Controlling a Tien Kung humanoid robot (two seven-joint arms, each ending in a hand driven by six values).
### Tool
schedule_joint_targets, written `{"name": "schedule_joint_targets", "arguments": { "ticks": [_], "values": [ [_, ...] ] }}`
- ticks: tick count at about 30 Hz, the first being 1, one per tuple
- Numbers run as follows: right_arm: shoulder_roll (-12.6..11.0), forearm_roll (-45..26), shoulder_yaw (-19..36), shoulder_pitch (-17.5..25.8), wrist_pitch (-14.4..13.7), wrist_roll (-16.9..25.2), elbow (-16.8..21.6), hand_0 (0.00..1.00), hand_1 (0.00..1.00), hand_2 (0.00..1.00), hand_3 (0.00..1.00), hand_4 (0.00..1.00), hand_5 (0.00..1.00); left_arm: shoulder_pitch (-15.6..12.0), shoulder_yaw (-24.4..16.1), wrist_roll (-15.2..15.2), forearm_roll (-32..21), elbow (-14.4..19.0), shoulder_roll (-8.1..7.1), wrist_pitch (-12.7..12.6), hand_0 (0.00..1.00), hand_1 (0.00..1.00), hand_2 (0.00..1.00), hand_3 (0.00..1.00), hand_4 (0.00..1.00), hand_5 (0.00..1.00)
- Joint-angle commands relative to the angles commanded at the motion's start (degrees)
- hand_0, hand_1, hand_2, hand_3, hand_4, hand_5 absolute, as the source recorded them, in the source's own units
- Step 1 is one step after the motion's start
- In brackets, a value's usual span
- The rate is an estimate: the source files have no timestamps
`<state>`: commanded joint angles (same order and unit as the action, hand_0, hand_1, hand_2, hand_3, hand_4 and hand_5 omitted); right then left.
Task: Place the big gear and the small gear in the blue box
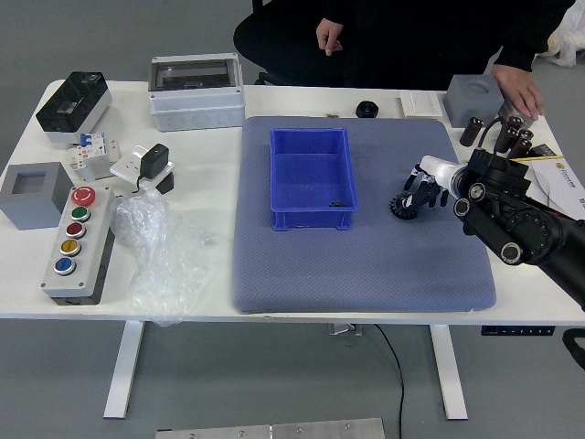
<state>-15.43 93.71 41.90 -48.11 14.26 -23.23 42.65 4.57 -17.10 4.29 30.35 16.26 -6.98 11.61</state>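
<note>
One robot hand shows in head view, the right hand [440,172]; can't tell if it's open or pinching. Black gear [403,207] is right at it, on its left, near-edge side, over the mat [366,270]; blue box [312,174] lies farther left, so carry should go leftward.

Your gear [401,208], dark and round with a toothed rim, is partly covered by the right hand [439,175], on its near left side; you can't tell if it's gripped. Your open blue box [312,219] stands upright left of the hand, a tiny dark piece [337,204], unclear, in its near right corner.
</note>
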Motion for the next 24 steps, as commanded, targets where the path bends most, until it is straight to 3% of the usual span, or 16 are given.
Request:
{"name": "schedule_joint_targets", "arguments": {
  "ticks": [1,6,7,12,13,14,18,19,24],
  "values": [
    [-0.1,-0.2,0.1,-0.1,0.3,0.0,0.0,0.287,0.371,0.504,0.647,0.759,0.172,0.0,0.0,0.0,0.0,0.0,-0.01,0.0,0.872,0.853,0.846,0.816,0.619,0.367],
    [-1.2,-0.3,1.0,-0.9,2.5,-0.8,1.0,0.287,0.371,0.504,0.647,0.759,0.172,-0.1,-0.3,0.0,0.1,0.0,-0.06,0.0,0.872,0.853,0.846,0.816,0.619,0.367],
    [-1.5,-0.1,1.2,-1.1,2.8,-1.1,1.4,0.307,0.430,0.577,0.691,0.782,0.190,-0.1,-0.3,0.0,0.1,0.0,-0.08,0.0,0.872,0.853,0.845,0.817,0.619,0.365],
    [-3.0,1.3,2.2,-1.6,4.9,-3.0,3.7,0.307,0.430,0.577,0.691,0.782,0.190,-0.3,-0.5,0.0,0.1,0.0,-0.21,0.0,0.872,0.853,0.845,0.817,0.619,0.365],
    [-3.2,1.6,2.4,-1.6,5.4,-3.4,4.3,0.356,0.480,0.648,0.750,0.796,0.215,-0.3,-0.5,0.0,0.2,0.0,-0.22,0.0,0.872,0.853,0.845,0.816,0.619,0.365],
    [-3.4,1.9,2.6,-1.6,5.8,-3.8,4.8,0.356,0.480,0.648,0.750,0.796,0.215,-0.4,-0.5,0.0,0.2,0.0,-0.23,0.0,0.872,0.853,0.845,0.816,0.619,0.365],
    [-3.5,2.5,3.1,-1.5,7.0,-4.8,6.0,0.356,0.480,0.648,0.750,0.796,0.215,-0.4,-0.7,0.0,0.3,0.0,-0.19,0.0,0.872,0.853,0.845,0.816,0.619,0.365],
    [-3.5,2.6,3.2,-1.5,7.2,-5.0,6.2,0.446,0.544,0.724,0.824,0.809,0.241,-0.3,-0.7,0.0,0.3,0.0,-0.16,0.0,0.872,0.853,0.846,0.815,0.619,0.365],
    [-3.1,2.6,3.3,-1.2,7.4,-5.3,6.3,0.446,0.544,0.724,0.824,0.809,0.241,-0.3,-0.7,0.0,0.3,0.0,-0.14,0.0,0.872,0.853,0.846,0.815,0.619,0.365]
  ]
}}
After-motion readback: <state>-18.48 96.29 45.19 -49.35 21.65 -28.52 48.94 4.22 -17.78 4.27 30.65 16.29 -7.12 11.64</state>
